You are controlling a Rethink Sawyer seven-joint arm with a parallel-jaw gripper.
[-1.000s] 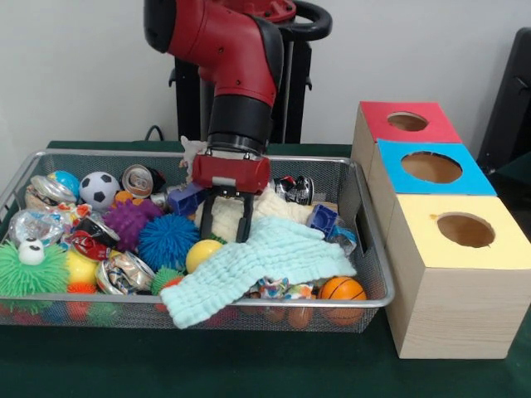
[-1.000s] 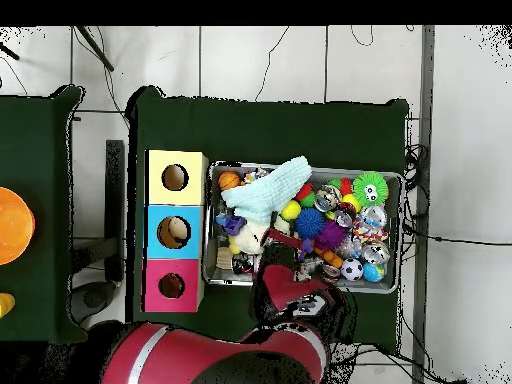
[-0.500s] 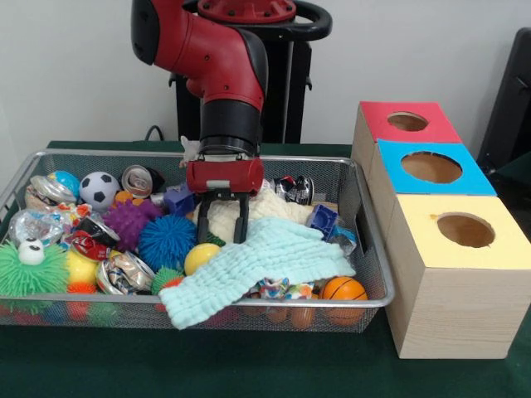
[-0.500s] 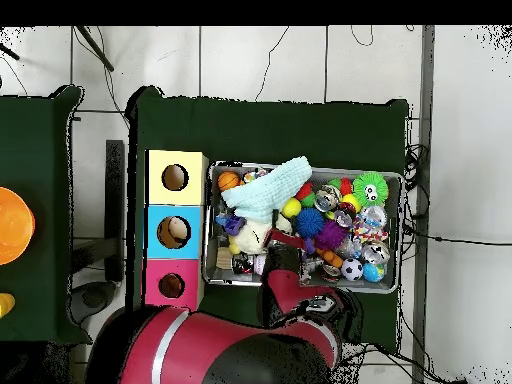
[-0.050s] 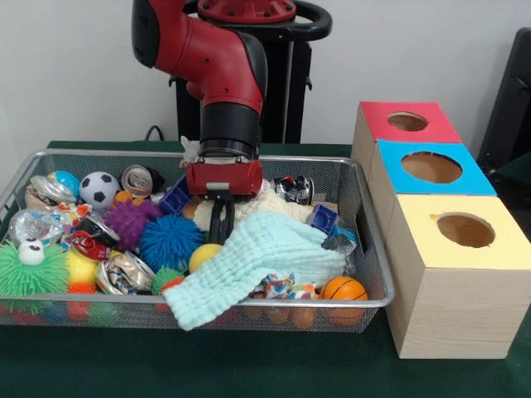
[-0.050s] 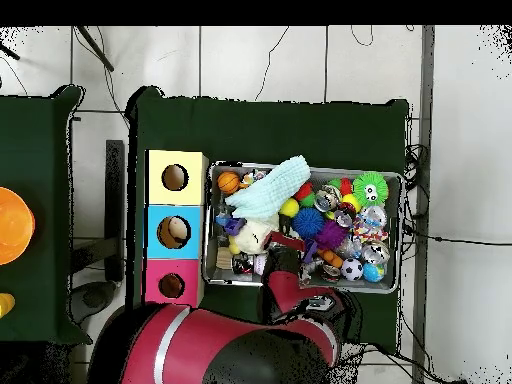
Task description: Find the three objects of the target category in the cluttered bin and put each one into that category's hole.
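Half a second ago the gripper's (image 5: 221, 230) fingers stood apart over the pale mint waffle-weave cloth (image 5: 260, 264) at the centre of the frame; now they are clenched together on that cloth's upper edge, and the cloth has bunched and slid a little. That reads as a grasp just made, lift likely next. From the left of the silver wire mesh bin (image 5: 366, 249): a green spiky ball with eyes (image 5: 31, 269), a blue spiky ball (image 5: 167, 241), the cream plush under the cloth (image 5: 270, 201). At the right, the yellow-topped wooden box with a round hole (image 5: 465, 230) waits
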